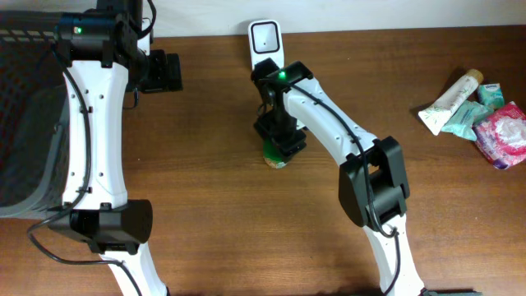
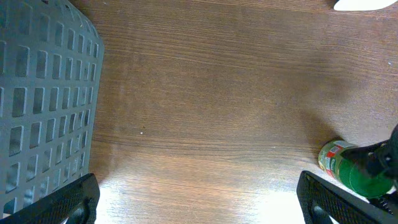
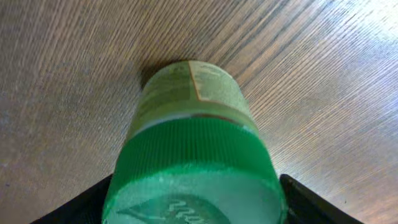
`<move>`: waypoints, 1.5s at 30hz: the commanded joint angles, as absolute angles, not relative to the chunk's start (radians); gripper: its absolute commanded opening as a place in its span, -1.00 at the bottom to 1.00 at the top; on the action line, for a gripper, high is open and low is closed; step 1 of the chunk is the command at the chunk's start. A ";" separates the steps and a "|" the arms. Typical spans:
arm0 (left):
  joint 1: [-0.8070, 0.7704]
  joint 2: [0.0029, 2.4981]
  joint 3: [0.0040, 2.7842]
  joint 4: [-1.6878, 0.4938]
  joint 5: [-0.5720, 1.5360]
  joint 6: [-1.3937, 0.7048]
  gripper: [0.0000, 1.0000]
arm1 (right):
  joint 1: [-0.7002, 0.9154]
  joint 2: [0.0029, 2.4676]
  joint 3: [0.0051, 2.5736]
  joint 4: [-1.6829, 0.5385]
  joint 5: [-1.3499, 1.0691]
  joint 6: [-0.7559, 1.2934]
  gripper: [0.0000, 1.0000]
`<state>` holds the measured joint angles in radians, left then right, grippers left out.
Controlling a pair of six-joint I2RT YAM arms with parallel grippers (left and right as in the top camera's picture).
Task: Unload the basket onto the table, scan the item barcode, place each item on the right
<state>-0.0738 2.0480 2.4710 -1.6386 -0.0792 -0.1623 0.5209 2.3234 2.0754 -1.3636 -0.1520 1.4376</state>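
Note:
The item is a jar with a green ribbed lid and a green-yellow label [image 1: 276,158]. It stands upright on the wooden table, in front of the white barcode scanner [image 1: 265,41]. My right gripper [image 1: 280,138] is over it from above. In the right wrist view the jar [image 3: 186,106] fills the frame, and both black fingers [image 3: 87,202] sit either side of its lid, not yet gripping it. My left gripper [image 2: 199,208] hangs open over bare wood at the back left, well apart from the jar [image 2: 348,171]. No barcode shows on the label.
A grey mesh basket [image 1: 25,123] stands at the table's left edge, close to the left arm. A cream tube [image 1: 448,100], a teal pack and a pink packet [image 1: 503,136] lie at the far right. The scanner's base [image 2: 364,4] shows at the top of the left wrist view.

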 commanded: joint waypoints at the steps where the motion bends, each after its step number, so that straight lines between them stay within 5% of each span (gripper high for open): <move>1: -0.078 2.050 2.470 -1.640 -0.083 -0.171 0.98 | 0.551 2.299 2.064 -1.363 -0.075 1.449 0.38; 5: -0.078 2.050 2.470 -1.640 -0.084 -0.171 0.98 | 0.564 2.299 2.064 -1.374 -0.012 1.389 0.31; 7: -0.078 2.050 2.469 -1.640 -0.083 -0.171 0.98 | 0.564 2.299 2.064 -1.376 0.017 1.312 0.09; 11: -0.078 2.050 2.470 -1.640 -0.083 -0.171 0.98 | 0.562 2.299 2.067 -1.373 0.043 1.159 0.08; 17: -0.078 2.050 2.470 -1.640 -0.084 -0.171 0.98 | 0.563 2.299 2.112 -1.357 0.133 0.349 0.11; 20: -0.078 2.050 2.470 -1.640 -0.084 -0.171 0.98 | 0.562 2.299 2.112 -1.358 0.133 -0.058 0.38; 21: -0.078 2.050 2.470 -1.640 -0.084 -0.171 0.98 | 0.561 2.299 2.112 -1.351 0.133 -0.075 0.97; 25: -0.078 2.050 2.470 -1.640 -0.083 -0.171 0.98 | 0.561 2.299 2.112 -1.332 0.131 0.130 0.97; 32: -0.078 2.050 2.470 -1.640 -0.083 -0.171 0.98 | 0.488 2.299 2.111 -1.336 0.047 0.913 0.97; 45: -0.078 2.050 2.470 -1.640 -0.084 -0.171 0.98 | 0.459 2.300 2.057 -1.327 -0.068 1.423 0.98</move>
